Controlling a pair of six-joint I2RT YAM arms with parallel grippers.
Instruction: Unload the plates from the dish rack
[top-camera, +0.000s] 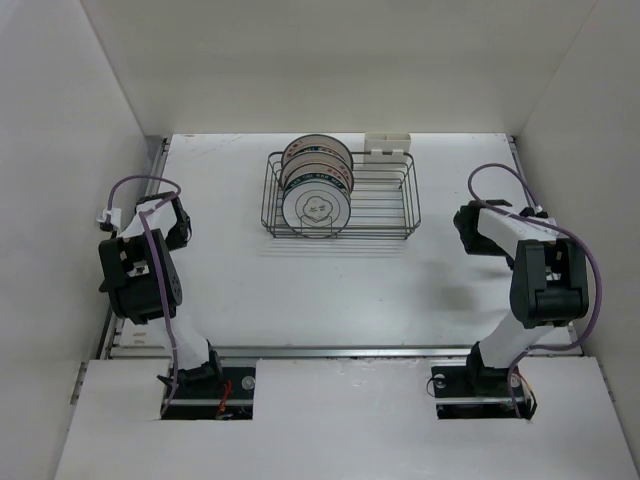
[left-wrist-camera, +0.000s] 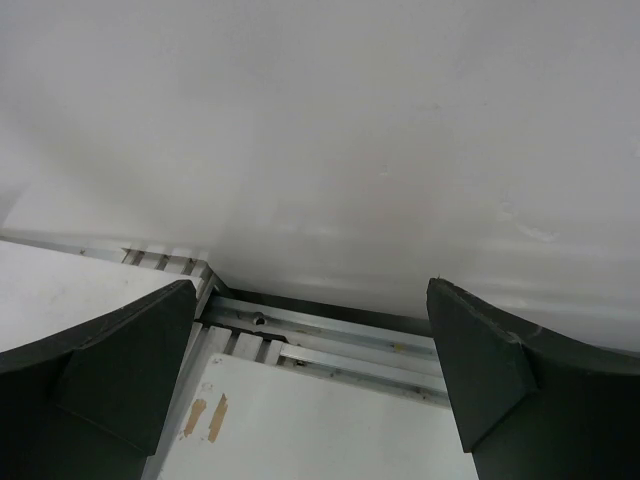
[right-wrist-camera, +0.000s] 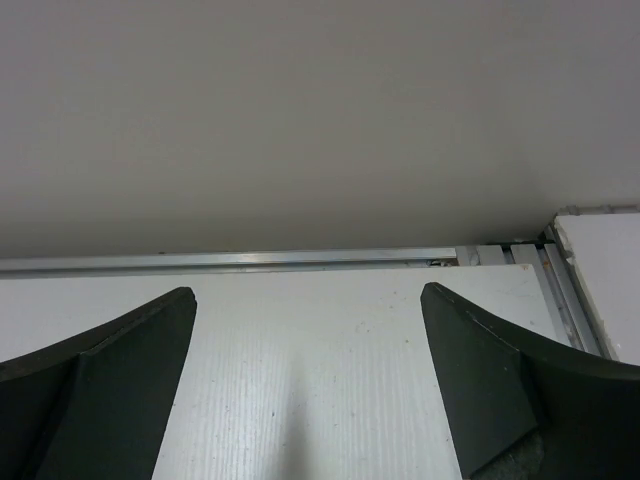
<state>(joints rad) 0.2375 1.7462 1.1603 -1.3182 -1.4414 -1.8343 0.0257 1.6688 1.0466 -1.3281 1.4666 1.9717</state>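
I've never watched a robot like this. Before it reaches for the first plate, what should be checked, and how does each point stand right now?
1. Left gripper open, nothing between its fingers: ok.
2. Right gripper open, nothing between its fingers: ok.
3. Plates standing on edge in the dish rack, in its left half: ok. How many there are: cannot tell.
4. Nothing on the table between the arms and the rack: ok.
5. Wrist cameras aimed at the plates: not ok. Both show only wall and table edge.
6. Either gripper near the rack: not ok. Both sit out by the table's sides.
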